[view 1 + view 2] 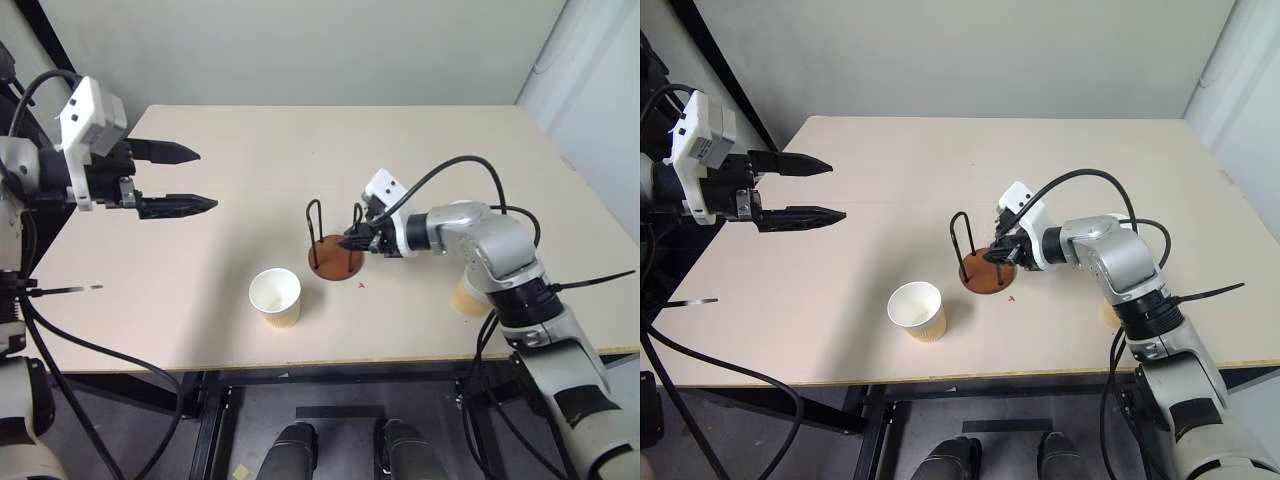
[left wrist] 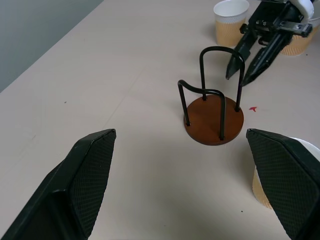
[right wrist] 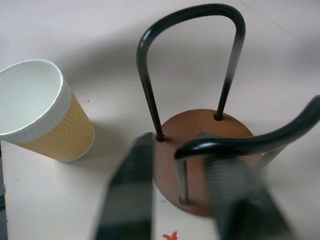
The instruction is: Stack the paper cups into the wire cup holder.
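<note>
The wire cup holder (image 1: 335, 258), a reddish-brown disc with two black wire loops, stands mid-table and holds no cup. My right gripper (image 1: 352, 241) reaches in from the right and is closing on one leg of a loop, as the left wrist view shows with the gripper (image 2: 240, 77) astride the wire. One paper cup (image 1: 275, 297) stands upright near the front edge, left of the holder. Two more paper cups (image 2: 230, 20) (image 2: 297, 42) stand behind my right arm, one of them (image 1: 468, 298) partly hidden under the forearm. My left gripper (image 1: 206, 178) hangs open above the table's left side, holding nothing.
The light wooden table (image 1: 450, 150) has bare room at the back and on the right. Its front edge (image 1: 350, 362) runs close to the near cup. A small red mark (image 1: 361, 285) lies beside the holder's base.
</note>
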